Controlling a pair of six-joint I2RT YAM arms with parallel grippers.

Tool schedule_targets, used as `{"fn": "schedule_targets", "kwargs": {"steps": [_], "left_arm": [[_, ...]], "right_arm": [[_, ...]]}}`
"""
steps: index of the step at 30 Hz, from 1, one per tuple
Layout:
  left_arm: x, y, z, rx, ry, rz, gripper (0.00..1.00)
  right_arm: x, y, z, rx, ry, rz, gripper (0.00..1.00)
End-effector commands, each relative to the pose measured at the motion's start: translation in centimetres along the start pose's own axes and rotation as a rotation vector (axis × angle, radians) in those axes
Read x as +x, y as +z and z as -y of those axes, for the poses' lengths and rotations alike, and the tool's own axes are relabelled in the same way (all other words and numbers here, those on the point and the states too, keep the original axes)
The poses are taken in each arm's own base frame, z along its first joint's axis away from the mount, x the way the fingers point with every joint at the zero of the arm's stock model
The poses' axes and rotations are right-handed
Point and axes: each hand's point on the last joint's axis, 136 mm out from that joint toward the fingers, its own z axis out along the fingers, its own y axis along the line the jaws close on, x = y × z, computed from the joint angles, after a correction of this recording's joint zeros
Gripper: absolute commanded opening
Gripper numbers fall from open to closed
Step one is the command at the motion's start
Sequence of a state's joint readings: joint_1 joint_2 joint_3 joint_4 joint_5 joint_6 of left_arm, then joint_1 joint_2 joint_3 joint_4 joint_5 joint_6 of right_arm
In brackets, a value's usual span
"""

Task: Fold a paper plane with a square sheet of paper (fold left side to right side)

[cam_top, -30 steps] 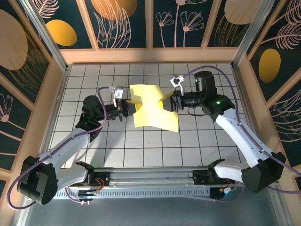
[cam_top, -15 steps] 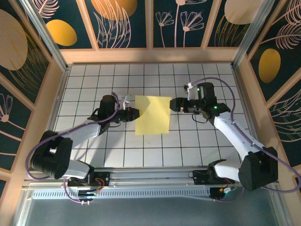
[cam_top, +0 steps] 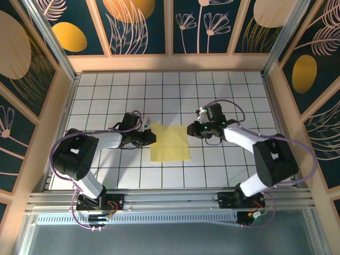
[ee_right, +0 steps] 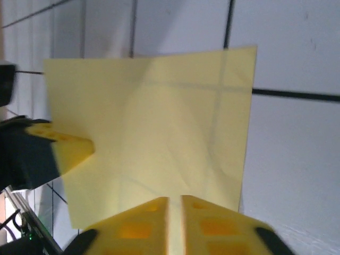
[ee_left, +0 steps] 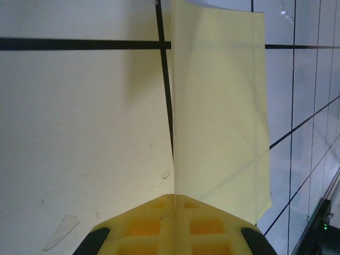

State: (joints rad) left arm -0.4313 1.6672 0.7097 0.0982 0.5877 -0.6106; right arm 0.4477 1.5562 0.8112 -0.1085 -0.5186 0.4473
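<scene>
The square sheet of paper is pale yellow and lies flat on the white grid table, with faint creases across it. My left gripper is low at the sheet's left edge, shut on that edge. The sheet runs away from its fingertips. My right gripper is at the sheet's upper right edge. Its jaws stand almost together with a thin slit, and its tips are over the sheet's near edge, not gripping it. The left gripper's finger shows across the sheet. The paper plane is out of view.
A wooden frame and painted panels wall in the table on three sides. A metal rail with both arm bases runs along the near edge. Bare grid tiles surround the sheet.
The sheet, held up and bowed between both grippers a second ago, now lies flat and nearer the bases. Both arms came down and in. The right gripper let go, then closed.
</scene>
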Motion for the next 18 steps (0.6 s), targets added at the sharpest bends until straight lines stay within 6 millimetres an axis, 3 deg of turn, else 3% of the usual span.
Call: {"fn": "schedule_targets", "kwargs": {"steps": [1, 6, 11, 14, 18], "left_arm": [[0.1, 0.2, -0.4, -0.031, 0.013, -0.024, 0.0], [-0.2, 0.1, -0.1, -0.034, 0.028, -0.029, 0.0], [-0.4, -0.1, 0.7, -0.012, 0.039, -0.033, 0.0], [-0.6, -0.2, 1.6, 0.032, 0.025, -0.038, 0.2], [-0.5, -0.3, 3.3, 0.118, 0.007, -0.046, 0.36]], "right_arm": [[-0.7, 1.4, -0.2, 0.033, -0.014, -0.003, 0.07], [0.6, 3.7, 1.2, 0.1, -0.003, -0.066, 0.03], [2.2, 4.8, 2.8, 0.158, 0.015, -0.118, 0.03], [3.2, 5.1, 3.8, 0.192, 0.023, -0.147, 0.04], [4.0, 5.4, 4.7, 0.22, 0.031, -0.165, 0.05]]}}
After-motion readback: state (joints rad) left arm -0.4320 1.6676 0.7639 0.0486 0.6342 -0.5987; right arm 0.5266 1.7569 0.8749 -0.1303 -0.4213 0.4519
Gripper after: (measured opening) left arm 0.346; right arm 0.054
